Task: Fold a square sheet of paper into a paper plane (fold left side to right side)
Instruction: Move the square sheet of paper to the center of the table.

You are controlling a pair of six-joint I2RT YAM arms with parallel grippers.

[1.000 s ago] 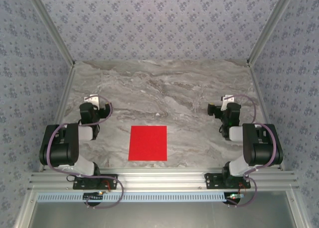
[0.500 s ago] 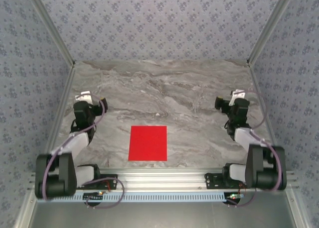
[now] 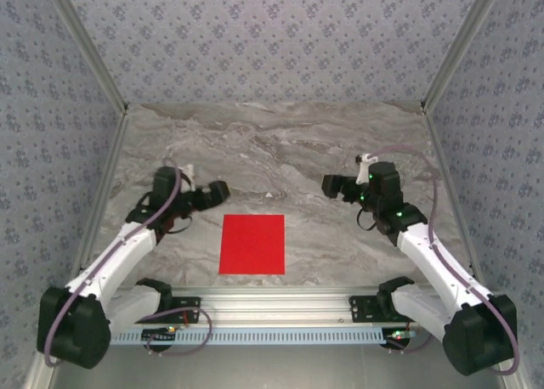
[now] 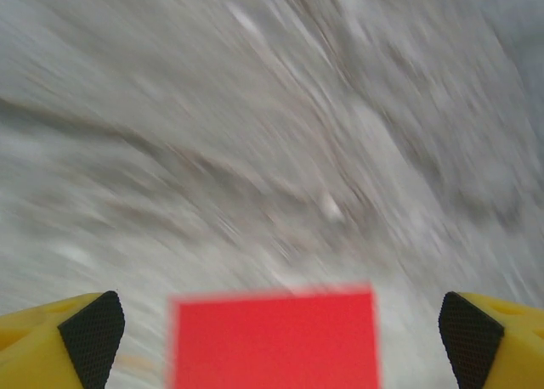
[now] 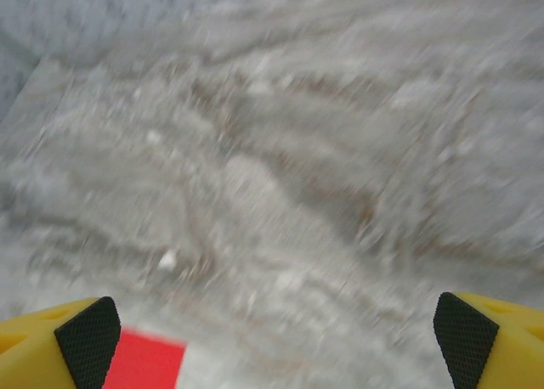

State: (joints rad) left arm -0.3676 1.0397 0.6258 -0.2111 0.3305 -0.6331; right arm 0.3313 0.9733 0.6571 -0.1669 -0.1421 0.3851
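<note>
On the left, the left gripper (image 3: 218, 191) hovers near the far left corner of the square sheet of paper (image 3: 252, 244), its jaws spread wide and holding nothing; its wrist camera frames the red sheet between the two black pads (image 4: 92, 336). The sheet lies flat and unfolded on the marble desk (image 3: 280, 147), close to the near edge and nearer the left arm's base than the right. To the right, the right gripper (image 3: 330, 186) hangs beyond the sheet's far right corner, a little farther off, jaws equally wide and empty. Both wrist views are smeared, so how high the jaws are above the desk is hard to judge. The fold is not yet begun. The likely trouble is the thin sheet itself: lying flush, it offers no edge to catch, so a descending finger may shove or crumple it. If the right side goes unpinned, the sheet could slide and the crease land crooked.
</note>
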